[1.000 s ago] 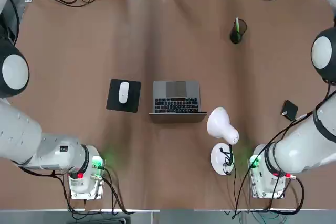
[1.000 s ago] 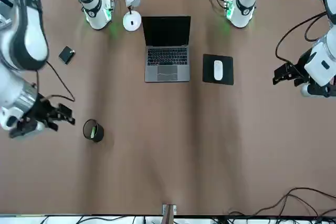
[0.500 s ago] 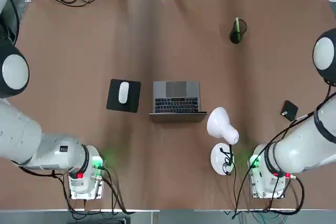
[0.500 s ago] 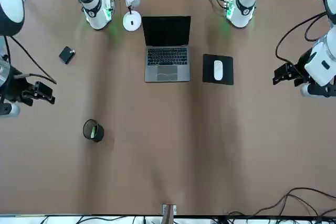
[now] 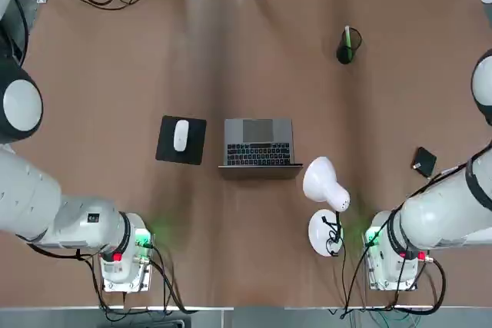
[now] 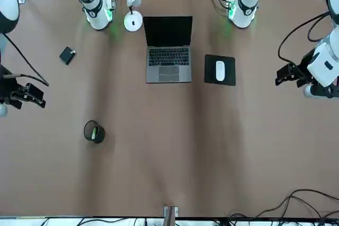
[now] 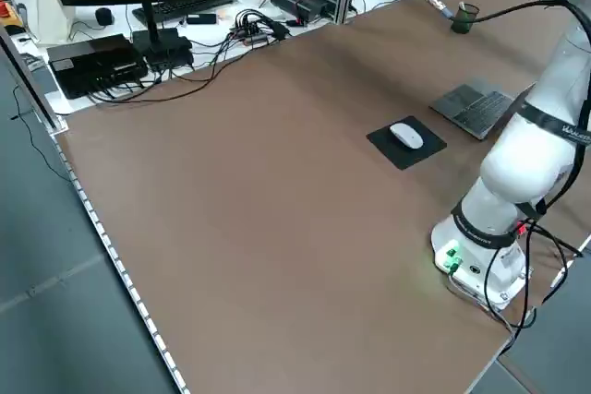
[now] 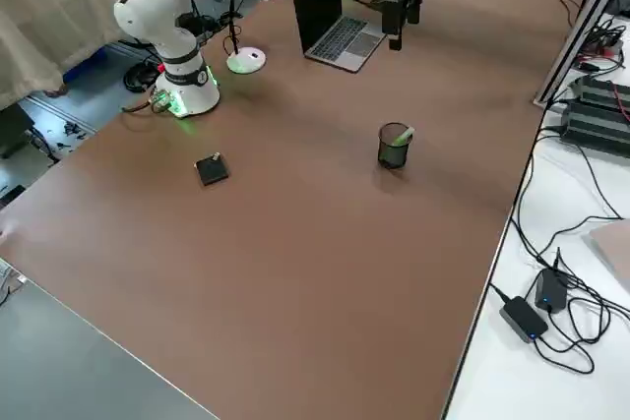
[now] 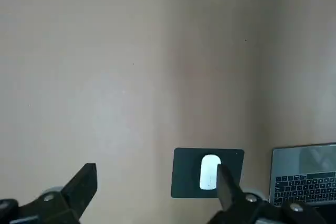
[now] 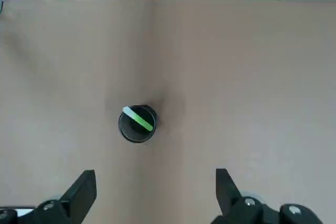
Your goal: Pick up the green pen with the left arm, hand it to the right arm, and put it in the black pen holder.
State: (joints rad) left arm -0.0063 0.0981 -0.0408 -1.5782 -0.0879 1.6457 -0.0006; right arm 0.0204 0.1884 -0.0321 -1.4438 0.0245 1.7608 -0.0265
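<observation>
The green pen [image 5: 347, 38] stands tilted inside the black pen holder [image 5: 346, 54] at the far right of the table, its lime tip leaning on the rim; the right wrist view shows the pen [image 10: 138, 118] lying across the holder's mouth [image 10: 126, 129]. My right gripper [image 6: 32, 95] hovers open and empty near the table's right edge, well clear of the holder [image 6: 94, 132]. Raised over the table's left edge, my left gripper [image 6: 283, 74] is open and empty as well.
A laptop [image 5: 259, 142] sits mid-table with a white mouse [image 5: 181, 136] on a black pad to its left. A white desk lamp [image 5: 327, 182] stands to its right, and a small flat black square [image 5: 423, 162] lies near the right edge. Cables run along the far edge.
My right gripper has drawn away from the holder, moving toward the table's right edge and back toward the robot. The pen stays in the holder. The left arm has not moved.
</observation>
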